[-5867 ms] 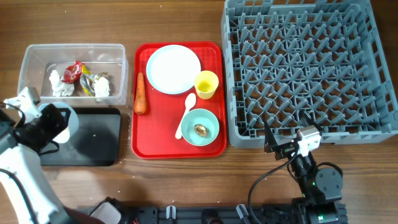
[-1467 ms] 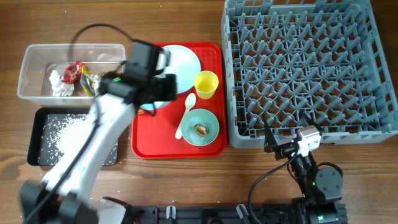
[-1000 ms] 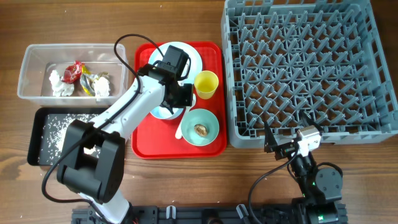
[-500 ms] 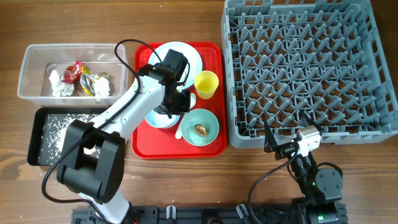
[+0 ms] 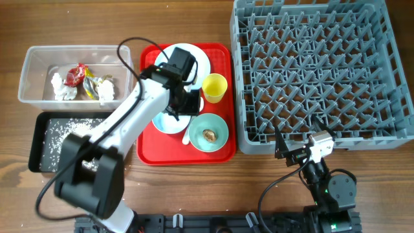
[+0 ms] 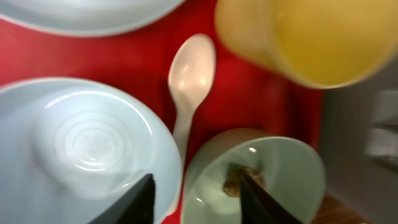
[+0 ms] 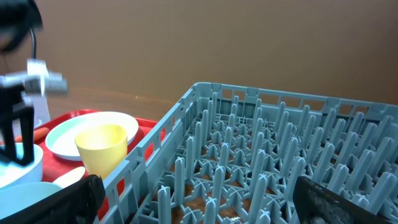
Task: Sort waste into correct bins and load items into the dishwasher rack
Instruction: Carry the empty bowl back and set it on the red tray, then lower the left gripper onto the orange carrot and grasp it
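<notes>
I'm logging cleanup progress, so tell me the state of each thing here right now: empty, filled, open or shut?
dishwasher rack: empty, nothing loaded.
clear tub: holds tissue and wrappers.
black tray: scattered with rice.
plate: empty.
blue bowl: upright, empty.
mint bowl: upright, food scrap inside.
yellow cup: upright, empty.
left gripper: open, holding nothing.
right gripper: open, holding nothing.
</notes>
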{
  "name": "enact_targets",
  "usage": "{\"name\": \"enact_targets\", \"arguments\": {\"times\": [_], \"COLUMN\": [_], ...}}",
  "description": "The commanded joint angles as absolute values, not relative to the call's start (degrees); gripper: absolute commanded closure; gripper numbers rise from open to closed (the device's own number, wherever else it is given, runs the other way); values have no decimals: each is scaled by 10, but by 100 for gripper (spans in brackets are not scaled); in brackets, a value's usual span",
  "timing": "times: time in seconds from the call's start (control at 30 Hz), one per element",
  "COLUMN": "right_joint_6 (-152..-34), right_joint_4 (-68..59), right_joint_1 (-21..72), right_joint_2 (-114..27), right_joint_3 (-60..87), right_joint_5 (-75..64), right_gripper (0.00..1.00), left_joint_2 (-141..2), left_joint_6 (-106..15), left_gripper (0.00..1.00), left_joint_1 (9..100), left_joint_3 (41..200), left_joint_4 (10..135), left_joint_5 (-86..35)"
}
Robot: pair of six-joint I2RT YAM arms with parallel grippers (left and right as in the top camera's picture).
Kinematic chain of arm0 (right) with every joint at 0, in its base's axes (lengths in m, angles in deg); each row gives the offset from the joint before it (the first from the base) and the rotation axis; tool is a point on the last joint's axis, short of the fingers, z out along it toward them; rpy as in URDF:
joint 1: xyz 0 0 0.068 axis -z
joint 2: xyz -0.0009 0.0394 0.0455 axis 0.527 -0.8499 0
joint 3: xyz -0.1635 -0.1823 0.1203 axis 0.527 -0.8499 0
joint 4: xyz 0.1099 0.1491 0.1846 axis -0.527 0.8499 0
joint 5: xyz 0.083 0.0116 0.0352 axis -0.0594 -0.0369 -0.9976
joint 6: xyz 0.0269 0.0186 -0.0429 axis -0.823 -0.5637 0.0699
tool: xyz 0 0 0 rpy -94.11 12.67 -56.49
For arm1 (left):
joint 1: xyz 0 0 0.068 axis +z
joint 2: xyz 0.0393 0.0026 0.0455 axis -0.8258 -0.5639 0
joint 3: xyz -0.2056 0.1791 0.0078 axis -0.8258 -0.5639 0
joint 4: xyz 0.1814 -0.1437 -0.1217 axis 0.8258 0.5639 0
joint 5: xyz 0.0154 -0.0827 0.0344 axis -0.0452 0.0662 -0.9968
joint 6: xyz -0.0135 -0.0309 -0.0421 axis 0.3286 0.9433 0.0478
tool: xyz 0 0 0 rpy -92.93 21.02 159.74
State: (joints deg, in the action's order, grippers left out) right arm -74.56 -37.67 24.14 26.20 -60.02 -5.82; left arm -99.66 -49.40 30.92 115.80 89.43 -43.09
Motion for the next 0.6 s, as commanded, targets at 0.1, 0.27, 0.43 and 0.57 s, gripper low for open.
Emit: {"name": "enact_targets", "arguments": {"times": [0.1, 0.27, 0.43, 0.57], "right_joint_6": [-740, -741, -740, -740], "right_joint_4": [-379, -379, -379, -379], "right_joint_1": [244, 244, 244, 244], "right_joint_2": [265, 265, 265, 265], "right_joint_3": [-601, -601, -601, -601], "right_joint_5": [-50, -50, -50, -50], "right_gripper": [0, 0, 1, 0], "left_joint_2": [-885, -876, -877, -892], "left_joint_6": [-556, -565, -554, -551], "left_gripper": [39, 0, 61, 64], "left_joint_1": [326, 404, 466, 471], "left_joint_3": [1194, 1193, 1192, 1185], "left_joint_4": [895, 916, 927, 935], "left_joint_5": [-456, -444, -425, -444]}}
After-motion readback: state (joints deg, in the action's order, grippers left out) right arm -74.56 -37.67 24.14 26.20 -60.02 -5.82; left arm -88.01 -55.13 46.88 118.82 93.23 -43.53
